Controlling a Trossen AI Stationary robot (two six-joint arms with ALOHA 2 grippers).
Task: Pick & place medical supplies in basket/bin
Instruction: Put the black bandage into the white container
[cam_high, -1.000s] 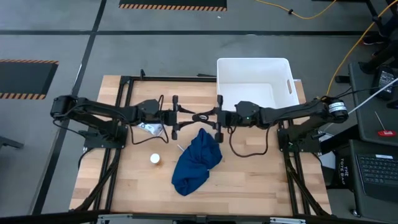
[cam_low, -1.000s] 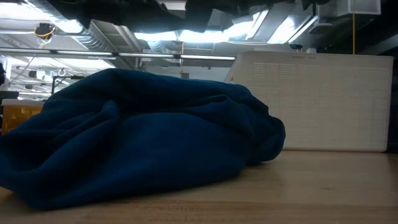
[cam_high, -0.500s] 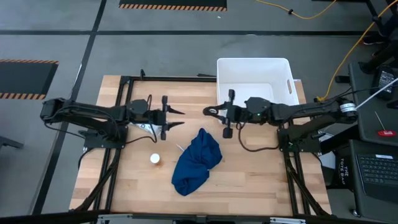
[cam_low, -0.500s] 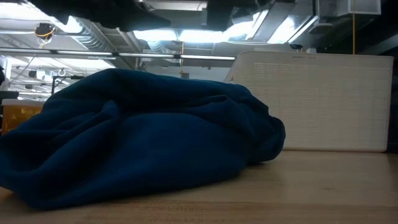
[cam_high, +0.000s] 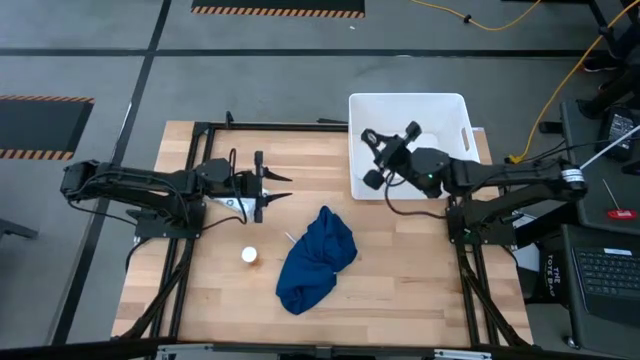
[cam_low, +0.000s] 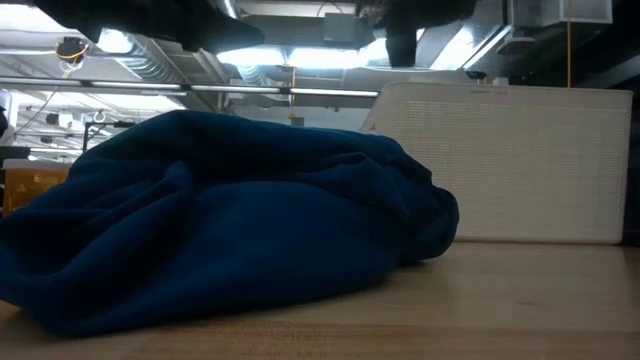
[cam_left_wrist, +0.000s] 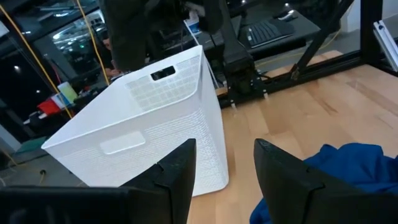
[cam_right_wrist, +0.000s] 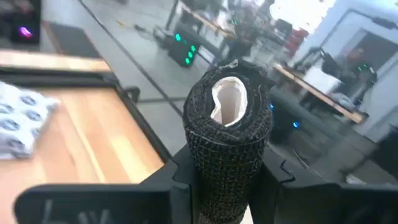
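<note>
The white plastic tub (cam_high: 458, 131) sits upper right of centre; no supplies show on its visible floor. Over its left wall, the right gripper (cam_high: 385, 158) clamps one black cylinder (cam_right_wrist: 227, 121). The left gripper (cam_high: 268, 188), fingers parted and empty, hovers left-centre beside one white packet (cam_high: 238, 206). Below lie one dark-blue cloth (cam_high: 314, 260) and one white-orange round item (cam_high: 249, 256).

cloth (cam_high: 316, 258): dark blue | tub (cam_high: 452, 109): white, fine grid texture | roll (cam_right_wrist: 229, 134): black mesh, white core | packet (cam_right_wrist: 18, 118): white, dark printed marks | table (cam_high: 400, 290): light wood
</note>
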